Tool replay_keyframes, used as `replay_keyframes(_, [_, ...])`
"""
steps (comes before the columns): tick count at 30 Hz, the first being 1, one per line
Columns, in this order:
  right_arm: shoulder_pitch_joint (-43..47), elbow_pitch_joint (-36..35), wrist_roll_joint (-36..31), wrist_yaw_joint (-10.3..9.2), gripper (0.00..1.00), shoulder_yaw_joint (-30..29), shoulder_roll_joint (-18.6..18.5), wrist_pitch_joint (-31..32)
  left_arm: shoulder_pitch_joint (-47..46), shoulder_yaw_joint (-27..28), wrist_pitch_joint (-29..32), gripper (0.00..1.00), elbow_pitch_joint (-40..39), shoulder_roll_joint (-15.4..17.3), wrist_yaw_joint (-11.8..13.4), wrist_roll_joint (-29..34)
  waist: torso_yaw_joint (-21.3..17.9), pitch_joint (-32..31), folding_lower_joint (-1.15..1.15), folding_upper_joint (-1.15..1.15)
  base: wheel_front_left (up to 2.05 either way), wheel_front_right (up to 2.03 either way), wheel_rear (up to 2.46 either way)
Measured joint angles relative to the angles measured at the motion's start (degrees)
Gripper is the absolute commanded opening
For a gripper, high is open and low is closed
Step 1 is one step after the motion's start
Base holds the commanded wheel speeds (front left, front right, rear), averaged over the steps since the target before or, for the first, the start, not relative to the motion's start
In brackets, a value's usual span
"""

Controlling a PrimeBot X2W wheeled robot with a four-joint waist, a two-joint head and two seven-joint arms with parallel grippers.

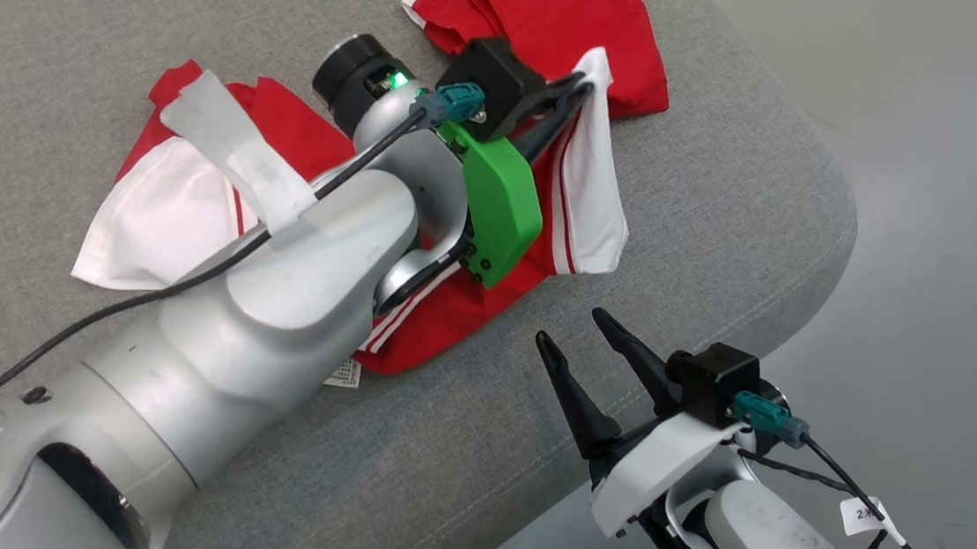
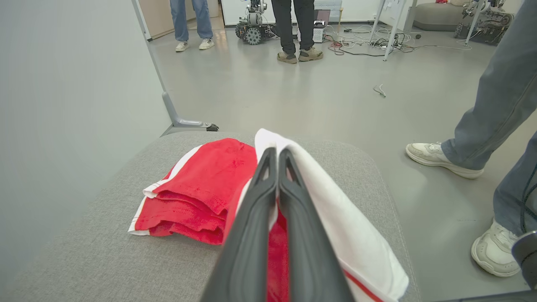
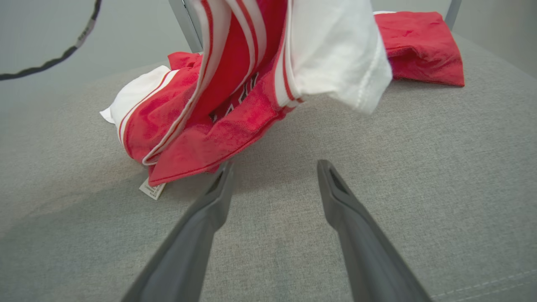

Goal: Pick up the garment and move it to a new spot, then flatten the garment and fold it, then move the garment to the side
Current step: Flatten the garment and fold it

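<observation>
Left claw (image 1: 577,88) is clamped on a white fold of the red-and-white garment (image 1: 589,186), lifted at 12 o'clock; the rest sprawls across the grey cushion (image 1: 74,52). Right claw (image 1: 573,328) gapes empty at 5 o'clock

Bright, even indoor light. A soft shadow lies under the raised garment (image 3: 235,126) on the grey cushion (image 3: 419,188). Wrist views bulge at the edges.

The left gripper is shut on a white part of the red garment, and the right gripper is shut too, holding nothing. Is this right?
Not quite. The right gripper is open, holding nothing; the right wrist view shows its fingers spread apart. The left gripper is indeed shut on the white part of the red garment.
</observation>
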Motion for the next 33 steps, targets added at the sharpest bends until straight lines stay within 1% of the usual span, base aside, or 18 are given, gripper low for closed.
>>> replay_keyframes(1, [0.0,0.2,0.0,0.01,1.0,0.0,0.0,0.0,0.2,-0.8,0.4,0.96,0.0,0.1,-0.7,-1.0,0.0,0.1,0.0,0.0,0.0,0.0,0.0])
replay_keyframes(2, [0.0,0.3,0.0,0.12,1.0,0.1,0.0,0.0,0.6,-1.6,0.8,1.0,-0.4,0.1,-1.3,-2.1,0.0,0.2,0.0,0.0,0.0,0.0,0.0])
replay_keyframes(6, [0.0,0.9,0.1,0.98,1.0,0.7,0.3,0.0,3.2,-4.1,1.8,1.0,-2.6,0.0,-2.3,-7.0,0.0,0.7,0.0,0.0,0.0,0.0,0.0])
replay_keyframes(8, [-0.3,1.2,0.1,1.36,1.0,1.0,0.4,0.0,3.9,-4.7,2.1,1.0,-3.8,0.2,-2.4,-9.1,0.0,0.7,0.0,0.0,0.0,0.0,0.0])
replay_keyframes(14, [-2.3,2.4,0.1,2.09,1.0,1.1,0.1,0.0,2.7,-5.0,2.0,1.0,-7.6,0.2,-2.6,-12.3,0.1,-0.3,0.0,0.0,0.0,0.0,0.0])
replay_keyframes(16, [-2.3,2.4,0.1,1.89,1.0,-0.1,-1.0,0.0,0.9,-4.9,1.9,1.0,-10.4,0.1,-2.6,-13.2,0.5,-0.6,0.0,0.0,0.0,0.0,0.0])
replay_keyframes(18, [-2.3,2.7,0.0,1.37,1.0,-1.8,-3.2,0.0,0.1,-4.6,1.4,1.0,-12.7,-0.1,-2.6,-15.1,1.2,-0.7,0.0,0.0,0.0,0.0,0.0])
replay_keyframes(21, [-2.4,3.1,-0.1,0.35,1.0,-4.8,-7.1,0.0,0.2,-4.4,1.4,1.0,-13.9,-0.1,-2.3,-16.9,2.8,-0.8,0.0,0.0,0.0,0.0,0.0])
replay_keyframes(24, [-2.9,3.1,-0.1,-0.63,1.0,-8.0,-10.7,0.0,1.1,-2.4,0.6,1.0,-14.1,-0.1,0.8,-18.8,4.7,-0.8,0.0,0.0,0.0,0.0,0.0])
replay_keyframes(27, [-4.4,3.7,-0.7,-1.12,1.0,-9.8,-14.2,0.1,4.5,-0.4,-0.6,1.0,-12.8,0.1,4.1,-19.8,6.8,-0.9,0.0,0.0,0.0,0.0,0.0])
replay_keyframes(30, [-4.8,4.9,-0.9,-1.09,1.0,-10.6,-17.0,0.2,9.6,0.0,-0.6,1.0,-10.9,0.1,7.3,-20.9,9.0,-1.0,0.0,0.0,0.0,0.0,0.0])
replay_keyframes(33, [-4.8,6.4,-0.9,-0.65,1.0,-10.6,-18.9,1.4,14.2,-0.6,-0.5,1.0,-9.6,0.2,9.2,-21.4,11.4,-1.2,0.0,0.0,0.0,0.0,0.0])
